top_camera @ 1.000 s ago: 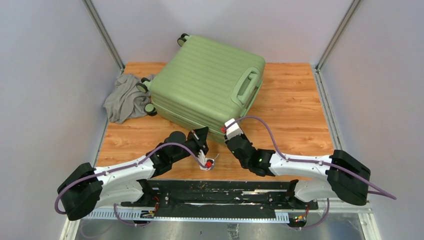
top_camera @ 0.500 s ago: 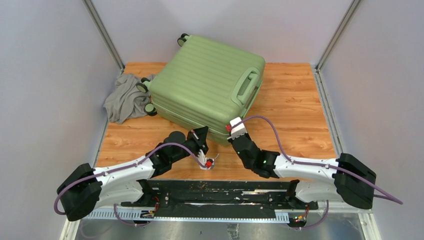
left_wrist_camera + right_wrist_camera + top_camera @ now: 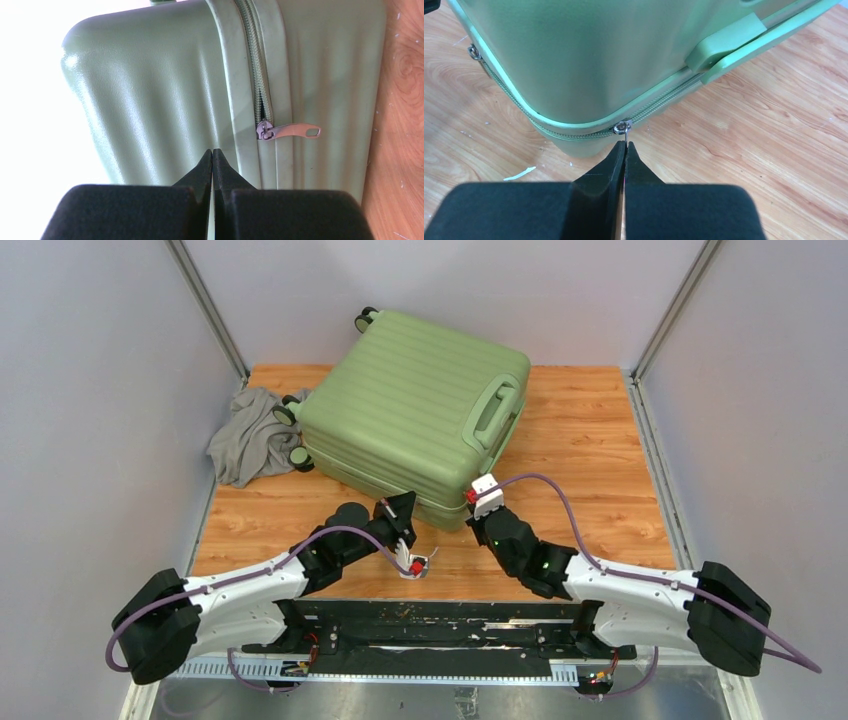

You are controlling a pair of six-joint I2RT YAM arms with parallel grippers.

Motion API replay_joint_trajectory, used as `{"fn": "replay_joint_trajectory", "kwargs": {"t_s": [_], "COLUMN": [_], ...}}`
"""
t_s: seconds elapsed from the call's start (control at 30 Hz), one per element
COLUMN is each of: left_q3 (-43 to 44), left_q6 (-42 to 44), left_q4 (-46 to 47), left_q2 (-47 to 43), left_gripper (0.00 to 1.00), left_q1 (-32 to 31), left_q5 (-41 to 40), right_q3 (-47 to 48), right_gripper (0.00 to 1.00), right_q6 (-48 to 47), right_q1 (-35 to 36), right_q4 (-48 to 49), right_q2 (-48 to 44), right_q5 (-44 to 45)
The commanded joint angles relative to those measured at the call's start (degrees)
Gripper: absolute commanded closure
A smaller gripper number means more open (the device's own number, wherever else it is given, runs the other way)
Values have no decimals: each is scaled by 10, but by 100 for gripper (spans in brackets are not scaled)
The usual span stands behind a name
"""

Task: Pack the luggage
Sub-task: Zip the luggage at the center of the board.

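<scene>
The right gripper (image 3: 625, 150), spread a moment ago, is now pinched on the luggage's (image 3: 415, 405) front-corner zipper pull (image 3: 623, 130), so unzipping can be started; the left gripper (image 3: 212, 160) is pressed together, empty.

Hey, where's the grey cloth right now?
In the top view, the cloth lies bunched at the far left of the table, right beside the suitcase's wheels.

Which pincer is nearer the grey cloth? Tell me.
Left. The left pincer is at the luggage's near side, diagonally in front of the grey cloth; the right pincer is farther right, pinching a zipper pull.
</scene>
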Motion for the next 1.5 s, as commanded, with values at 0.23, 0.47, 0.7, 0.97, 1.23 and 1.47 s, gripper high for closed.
{"fn": "replay_joint_trajectory", "kwargs": {"t_s": [0.23, 0.47, 0.7, 0.97, 1.23, 1.47], "left_q3": [3, -23, -63, -50, 5, 64], "left_q6": [7, 42, 46, 1, -2, 33], "left_q4": [24, 21, 18, -36, -34, 0], "left_q2": [-3, -37, -90, -125, -16, 67], "left_gripper": [100, 100, 72, 30, 52, 70], "left_q1": [2, -10, -26, -30, -43, -43], "left_q5": [24, 69, 111, 132, 72, 62], "right_q3": [-15, -46, -58, -65, -68, -97], "right_gripper": [100, 100, 100, 100, 100, 100], "right_q6": [13, 36, 50, 54, 84, 128], "right_q1": [-46, -67, -102, -129, -129, -93], "right_q4": [2, -12, -18, -12, -10, -19], "right_q2": [-28, -70, -91, -104, -111, -163], "right_q5": [-129, -175, -212, -242, -312, -329]}}
